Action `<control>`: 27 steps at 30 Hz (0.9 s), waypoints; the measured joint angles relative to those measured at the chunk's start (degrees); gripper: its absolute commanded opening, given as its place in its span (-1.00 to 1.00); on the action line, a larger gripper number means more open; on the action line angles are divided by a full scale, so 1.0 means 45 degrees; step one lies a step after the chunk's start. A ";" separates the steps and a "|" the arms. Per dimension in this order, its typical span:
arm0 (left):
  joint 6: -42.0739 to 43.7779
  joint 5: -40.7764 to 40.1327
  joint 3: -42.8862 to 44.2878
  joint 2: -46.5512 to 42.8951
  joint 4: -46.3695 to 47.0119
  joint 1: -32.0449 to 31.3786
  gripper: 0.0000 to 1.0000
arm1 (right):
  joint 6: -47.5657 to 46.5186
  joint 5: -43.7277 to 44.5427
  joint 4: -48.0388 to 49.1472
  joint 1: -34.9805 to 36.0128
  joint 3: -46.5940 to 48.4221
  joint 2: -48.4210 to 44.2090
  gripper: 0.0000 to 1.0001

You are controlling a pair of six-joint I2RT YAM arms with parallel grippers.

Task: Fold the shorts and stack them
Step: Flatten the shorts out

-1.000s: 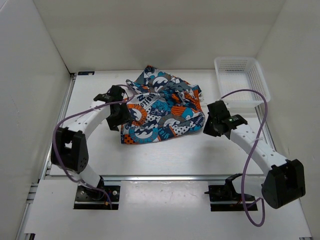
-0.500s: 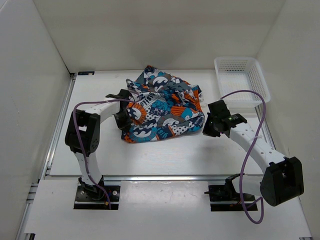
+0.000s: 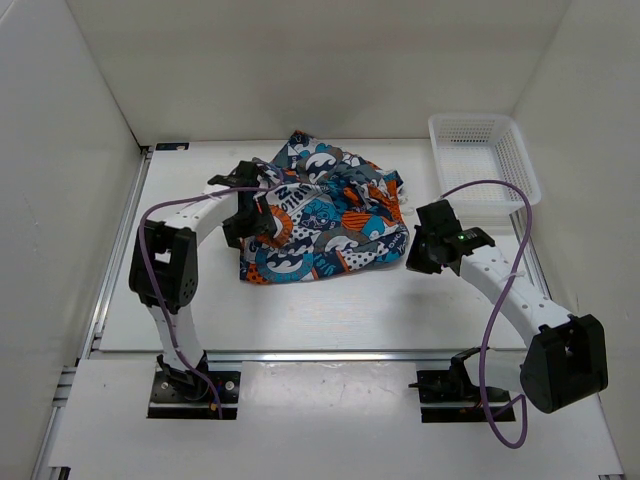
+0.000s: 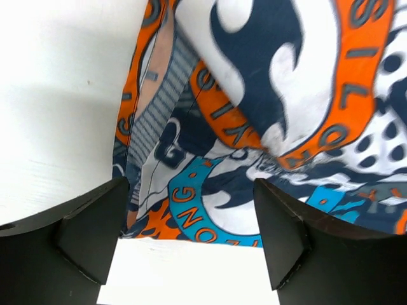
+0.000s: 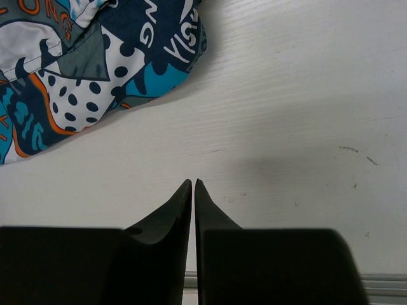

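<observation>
The shorts [image 3: 325, 215] lie crumpled in a heap at the middle of the table, printed in blue, orange, white and black. My left gripper [image 3: 252, 215] is at their left edge, open. In the left wrist view the gripper [image 4: 191, 184] has its fingers wide apart, with the shorts [image 4: 254, 108] and their hem showing between them, and no grip on the fabric shows. My right gripper [image 3: 415, 255] is shut and empty, just right of the heap. In the right wrist view it [image 5: 193, 183] hovers over bare table, with the shorts [image 5: 76, 63] at the upper left.
A white mesh basket [image 3: 482, 160] stands at the back right. White walls enclose the table on the left, back and right. A purple cable loops over each arm. A metal rail [image 3: 320, 355] runs along the near edge.
My left arm has folded its elbow inward and the gripper has moved in over the shorts' left edge. The heap's lower left corner has shifted slightly. The right arm has barely moved.
</observation>
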 measured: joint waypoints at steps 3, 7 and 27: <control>0.0073 -0.0243 0.0588 0.0306 -0.0068 -0.0005 0.66 | 0.0000 0.0000 -0.0005 0.0000 0.0000 0.0000 -0.83; 0.0199 -0.0452 0.1214 0.1112 -0.0058 0.0000 0.53 | -0.0005 0.0000 -0.0019 0.0000 0.0000 0.0000 -0.83; 0.0573 -0.0277 0.1035 -0.0437 -0.0942 0.0015 -0.79 | -0.0233 -0.0549 -0.0214 -0.0733 0.0408 0.0335 -0.27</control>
